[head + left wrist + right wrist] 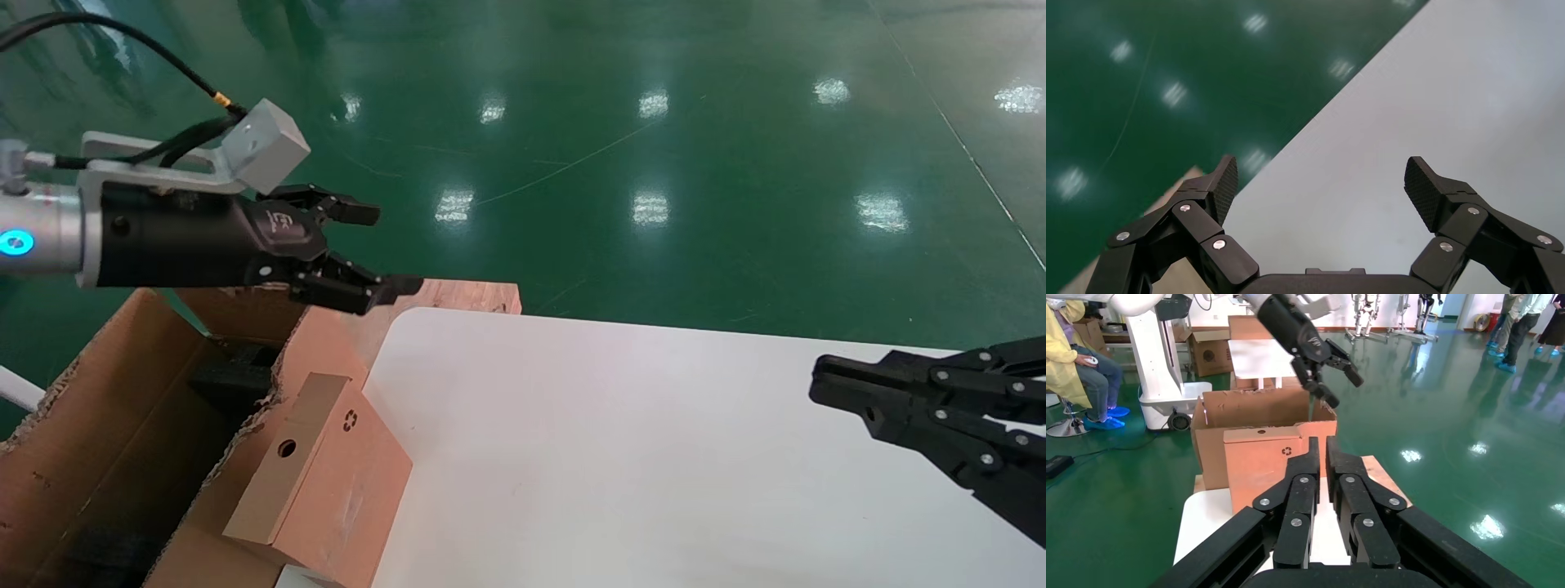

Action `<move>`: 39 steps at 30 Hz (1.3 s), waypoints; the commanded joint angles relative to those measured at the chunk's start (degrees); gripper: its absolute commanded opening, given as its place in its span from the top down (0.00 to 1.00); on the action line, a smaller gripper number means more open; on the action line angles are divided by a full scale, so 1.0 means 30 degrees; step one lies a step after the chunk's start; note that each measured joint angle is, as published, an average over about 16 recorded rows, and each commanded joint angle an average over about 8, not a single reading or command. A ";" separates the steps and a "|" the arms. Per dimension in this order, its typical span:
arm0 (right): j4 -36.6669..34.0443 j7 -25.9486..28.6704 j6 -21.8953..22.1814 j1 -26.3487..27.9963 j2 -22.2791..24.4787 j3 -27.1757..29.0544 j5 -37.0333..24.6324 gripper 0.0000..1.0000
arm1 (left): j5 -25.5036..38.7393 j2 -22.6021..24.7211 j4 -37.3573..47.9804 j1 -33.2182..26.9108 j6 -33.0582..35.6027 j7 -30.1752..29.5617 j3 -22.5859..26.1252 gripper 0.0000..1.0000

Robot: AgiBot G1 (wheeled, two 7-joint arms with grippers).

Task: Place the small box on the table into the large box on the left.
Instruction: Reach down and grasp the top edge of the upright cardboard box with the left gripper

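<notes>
Far left: big brown corrugated carton with torn flap edges (106, 425). Above its far corner, left gripper (372, 249), fingers spread wide, empty. Beside it, small flat brown cardboard box with punched hole (327, 482), standing upright by the carton's torn wall at the white smooth tabletop's (637, 457) edge. Far right, above the tabletop: right gripper (817, 384), fingers pressed together.

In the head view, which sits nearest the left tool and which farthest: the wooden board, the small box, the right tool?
From the left tool, open above the carton:
1. Wooden board, just beside its tips.
2. Small box, lower down, standing upright at the table's left edge.
3. Right tool, far right.
</notes>
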 commanded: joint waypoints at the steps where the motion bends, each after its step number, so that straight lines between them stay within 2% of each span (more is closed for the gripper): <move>1: 0.0000 0.0000 0.0000 0.0000 0.0000 0.0000 0.0000 1.00 | 0.1328 0.0436 -0.0010 -0.0809 0.0052 -0.1161 0.0444 0.00; 8: -0.0001 -0.0001 0.0000 0.0001 0.0001 -0.0002 0.0001 1.00 | 0.5147 0.2026 0.0081 -0.4046 0.2953 -0.6114 0.2589 0.00; 12: -0.0001 -0.0001 0.0001 0.0001 0.0001 -0.0003 0.0002 1.00 | 0.6118 0.2329 0.0134 -0.5215 0.3734 -0.7985 0.4371 0.00; 17: -0.0001 -0.0002 0.0001 0.0001 0.0001 -0.0004 0.0002 1.00 | 0.6706 0.2136 0.0085 -0.6544 0.3898 -0.9920 0.7350 0.00; 24: -0.0001 -0.0003 0.0001 0.0002 0.0002 -0.0005 0.0003 1.00 | 0.5572 0.1800 -0.0003 -0.8539 0.3837 -1.1721 1.1010 0.00; 32: -0.0001 -0.0004 0.0002 0.0002 0.0002 -0.0007 0.0005 1.00 | 0.3717 0.1572 -0.0148 -1.0422 0.3714 -1.2277 1.4048 0.00; 39: -0.0001 -0.0004 0.0003 0.0003 0.0003 -0.0008 0.0006 1.00 | 0.2629 0.1399 -0.0226 -1.1286 0.3586 -1.2821 1.6589 0.00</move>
